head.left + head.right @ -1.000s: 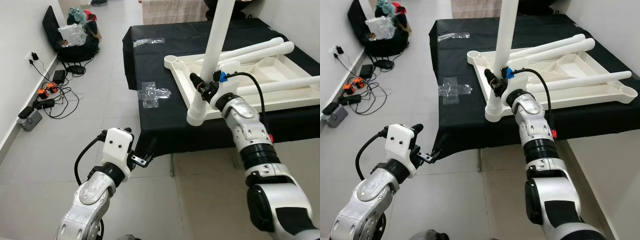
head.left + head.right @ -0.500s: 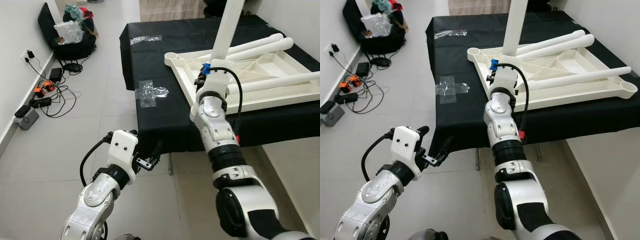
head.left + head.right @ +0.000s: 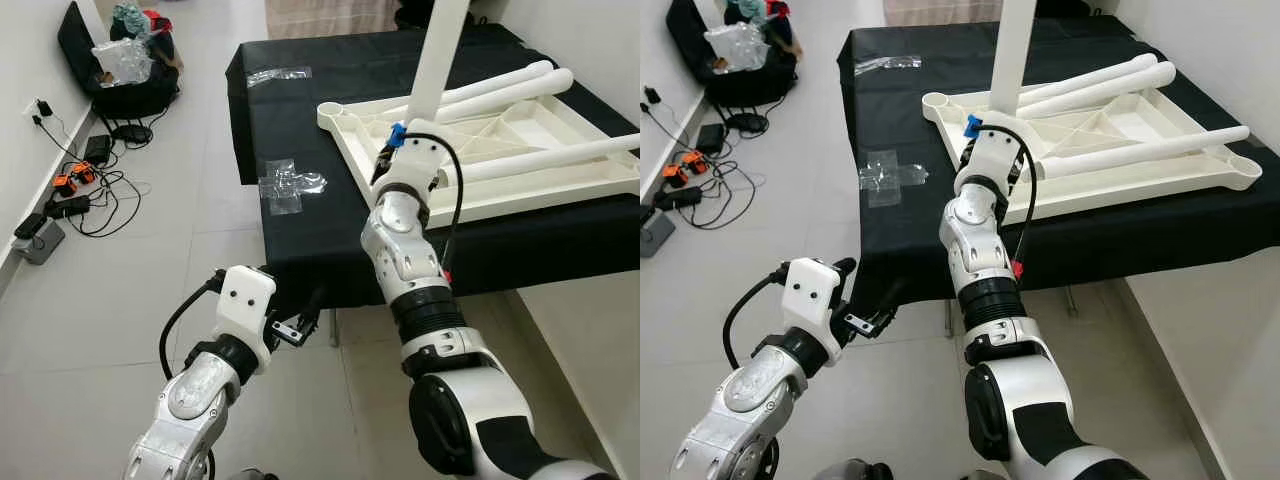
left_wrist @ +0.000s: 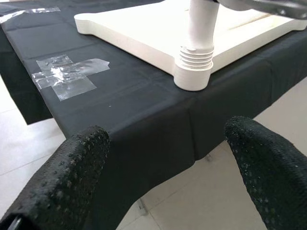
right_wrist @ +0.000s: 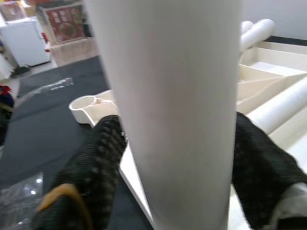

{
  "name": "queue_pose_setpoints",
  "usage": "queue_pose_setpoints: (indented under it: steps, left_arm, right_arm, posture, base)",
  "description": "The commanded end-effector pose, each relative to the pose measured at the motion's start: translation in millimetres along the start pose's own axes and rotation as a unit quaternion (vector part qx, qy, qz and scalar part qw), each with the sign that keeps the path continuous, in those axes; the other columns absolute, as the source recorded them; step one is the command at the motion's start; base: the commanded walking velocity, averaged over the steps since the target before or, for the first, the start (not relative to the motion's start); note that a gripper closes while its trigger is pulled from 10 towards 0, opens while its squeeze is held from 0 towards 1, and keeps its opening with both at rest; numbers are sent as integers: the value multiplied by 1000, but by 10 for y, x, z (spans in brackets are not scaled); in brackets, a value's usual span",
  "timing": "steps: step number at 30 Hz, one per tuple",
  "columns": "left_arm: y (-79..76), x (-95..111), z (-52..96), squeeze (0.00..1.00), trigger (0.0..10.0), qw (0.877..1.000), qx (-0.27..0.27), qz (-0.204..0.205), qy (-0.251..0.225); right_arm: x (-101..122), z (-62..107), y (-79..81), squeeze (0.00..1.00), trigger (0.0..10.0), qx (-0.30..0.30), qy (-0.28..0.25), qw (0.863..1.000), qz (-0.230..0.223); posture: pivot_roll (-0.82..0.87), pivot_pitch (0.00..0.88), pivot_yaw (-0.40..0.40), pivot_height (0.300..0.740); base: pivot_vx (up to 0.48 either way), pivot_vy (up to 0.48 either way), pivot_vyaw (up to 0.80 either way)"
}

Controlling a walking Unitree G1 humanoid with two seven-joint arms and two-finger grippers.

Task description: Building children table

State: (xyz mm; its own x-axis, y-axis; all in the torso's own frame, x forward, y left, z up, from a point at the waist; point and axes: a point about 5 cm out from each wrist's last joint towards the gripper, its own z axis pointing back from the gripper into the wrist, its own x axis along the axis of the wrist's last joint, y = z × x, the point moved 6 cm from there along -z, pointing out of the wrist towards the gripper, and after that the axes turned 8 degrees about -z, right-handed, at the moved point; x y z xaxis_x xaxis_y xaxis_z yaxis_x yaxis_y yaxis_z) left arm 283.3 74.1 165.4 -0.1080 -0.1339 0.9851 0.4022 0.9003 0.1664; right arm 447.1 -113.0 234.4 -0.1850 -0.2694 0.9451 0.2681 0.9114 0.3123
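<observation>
A white plastic children's table top point(image 3: 520, 150) lies upside down on a table draped in a black cloth point(image 3: 300, 110), its ribbed underside facing up. One round white plastic table leg point(image 3: 436, 50) stands upright in the corner socket at the cloth's front edge, nearest the robot. Three more white tube legs point(image 3: 540, 160) lie loose across the upturned top.

The right gripper point(image 5: 177, 143) is raised to the upright leg just above its socket. Its two black fingers point(image 5: 98, 158) sit on either side of the white tube, closed around it. The silver right arm rises from the lower part of the head view, up across the cloth's front edge.

The left gripper point(image 3: 300, 322) is held in front of the table, higher than the cloth's front edge and above the pale tiled floor point(image 3: 150, 260). Its fingers point(image 4: 57, 182) are spread wide and hold nothing.

A patch of clear plastic tape point(image 3: 288, 184) lies on the cloth to the left of the table top, and another strip point(image 3: 278, 74) lies farther back. On the floor by the left wall are tangled black cables with chargers point(image 3: 80, 180) and a black bag stuffed with clothes and plastic point(image 3: 125, 60).
</observation>
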Motion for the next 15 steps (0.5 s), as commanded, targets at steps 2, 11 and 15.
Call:
queue_pose_setpoints:
  steps: [2,11,15]
  left_arm:
    - [-28,-15,9,0,10000,1000,-4,4,-1]
    - [-1,-11,16,0,10000,1000,0,4,-1]
    - [-6,-3,20,0,10000,1000,0,8,-4]
  right_arm:
    - [-2,25,61,1000,10000,22,4,1000,-12]
    - [55,49,42,0,10000,69,-31,996,43]
    - [-51,18,23,0,10000,138,-6,990,36]
  posture:
    - [24,82,-51,740]
    - [24,84,-52,740]
    - [19,89,-50,740]
  base:
    - [0,0,0]
    - [0,0,0]
    - [0,0,0]
